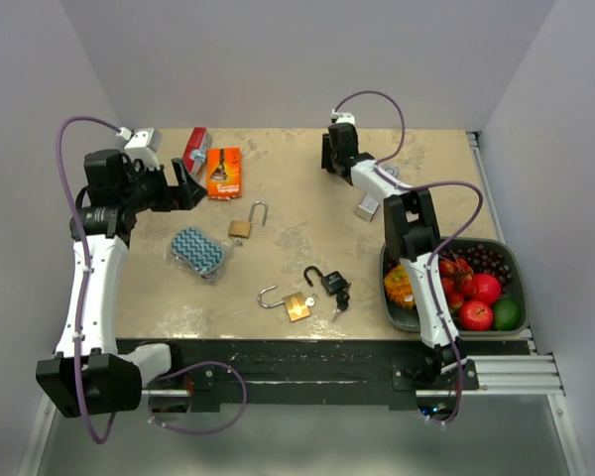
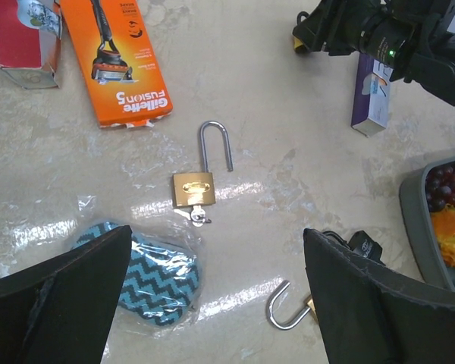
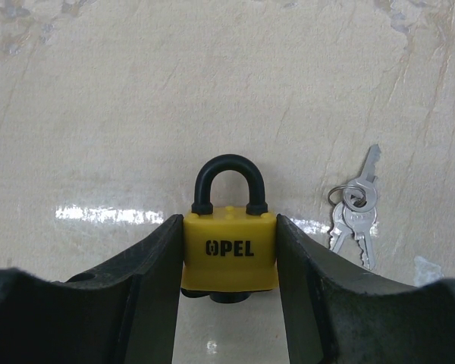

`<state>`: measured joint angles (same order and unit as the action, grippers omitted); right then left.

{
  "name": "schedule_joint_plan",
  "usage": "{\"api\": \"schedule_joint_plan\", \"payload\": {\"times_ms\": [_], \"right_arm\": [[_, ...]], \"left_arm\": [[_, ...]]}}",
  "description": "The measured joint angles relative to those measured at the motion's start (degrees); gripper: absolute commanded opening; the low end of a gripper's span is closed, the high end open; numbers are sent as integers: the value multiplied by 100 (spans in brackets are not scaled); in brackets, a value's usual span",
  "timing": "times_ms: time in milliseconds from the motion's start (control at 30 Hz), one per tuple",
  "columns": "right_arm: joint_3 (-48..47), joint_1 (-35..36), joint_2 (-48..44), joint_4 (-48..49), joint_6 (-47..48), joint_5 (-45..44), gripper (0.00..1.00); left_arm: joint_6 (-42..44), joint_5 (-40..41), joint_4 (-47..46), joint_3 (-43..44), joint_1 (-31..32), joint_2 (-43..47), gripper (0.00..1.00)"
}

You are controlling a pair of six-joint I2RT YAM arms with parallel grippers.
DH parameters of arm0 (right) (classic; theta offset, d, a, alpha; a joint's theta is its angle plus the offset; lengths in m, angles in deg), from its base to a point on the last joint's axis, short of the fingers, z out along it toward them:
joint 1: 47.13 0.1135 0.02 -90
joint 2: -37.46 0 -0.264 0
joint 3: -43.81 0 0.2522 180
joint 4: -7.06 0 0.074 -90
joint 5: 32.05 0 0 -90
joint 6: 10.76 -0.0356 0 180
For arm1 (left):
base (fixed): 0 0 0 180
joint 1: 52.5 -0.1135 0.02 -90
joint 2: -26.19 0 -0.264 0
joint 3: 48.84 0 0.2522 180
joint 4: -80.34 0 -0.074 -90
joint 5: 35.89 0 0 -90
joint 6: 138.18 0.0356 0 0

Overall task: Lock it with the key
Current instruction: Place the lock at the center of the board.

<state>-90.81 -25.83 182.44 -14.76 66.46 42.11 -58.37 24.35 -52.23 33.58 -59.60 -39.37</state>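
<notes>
the right fingers [image 3: 148,303] clamp the sides of a yellow padlock [image 3: 229,254], shackle shut, likely steadying it for the key. keys [image 3: 354,208] lie just beside it on the surface [image 3: 212,76]. the left fingers [image 2: 61,303] hang wide apart above a brass padlock [image 2: 193,189].

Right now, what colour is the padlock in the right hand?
The padlock has a yellow body and black shackle; the right wrist view shows it best.

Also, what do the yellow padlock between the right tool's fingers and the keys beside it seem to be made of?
The yellow OPEL padlock looks plastic- or rubber-covered, matte: even colour, no glare. Its black shackle seems coated likewise. The small silver keys look like bare shiny metal, grey and glinting. The core under the cover is hidden.
</notes>
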Motion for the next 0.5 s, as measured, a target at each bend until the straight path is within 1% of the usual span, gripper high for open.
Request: {"api": "schedule_joint_plan", "payload": {"times_ms": [67, 133, 467, 500], "right_arm": [[0, -7, 0, 0, -17, 7, 59], [0, -7, 0, 11, -33, 11, 64], [0, -7, -28, 101, -7, 251, 73], [0, -7, -52, 103, -2, 319, 79]], "left_arm": [[35, 0, 13, -2, 0, -2, 99], [42, 0, 13, -2, 0, -2, 99], [293, 20, -15, 4, 0, -9, 99], [352, 17, -13, 13, 0, -13, 99]]}}
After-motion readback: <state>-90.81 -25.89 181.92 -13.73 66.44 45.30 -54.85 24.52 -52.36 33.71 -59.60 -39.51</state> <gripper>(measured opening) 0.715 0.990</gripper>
